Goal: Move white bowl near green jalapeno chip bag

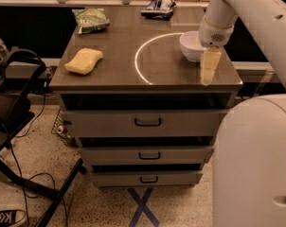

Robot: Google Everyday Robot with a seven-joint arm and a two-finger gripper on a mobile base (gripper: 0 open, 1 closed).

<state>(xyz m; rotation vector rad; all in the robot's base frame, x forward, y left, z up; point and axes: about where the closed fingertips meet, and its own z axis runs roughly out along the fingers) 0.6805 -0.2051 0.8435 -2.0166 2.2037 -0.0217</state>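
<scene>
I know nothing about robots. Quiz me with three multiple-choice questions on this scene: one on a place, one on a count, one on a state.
1. Where is the robot's pincer? A) down by the floor B) beside the small round white bowl, at the right of the brown cabinet top C) inside a drawer
2. How many drawer handles show on the cabinet front? A) two B) three C) five
3. How does the white bowl sit? A) upside down B) on its side C) upright, mouth upward
Answers: 1 B, the pincer hangs at the bowl's near right side. 2 B, one handle per drawer. 3 C, its open rim faces up.
</scene>
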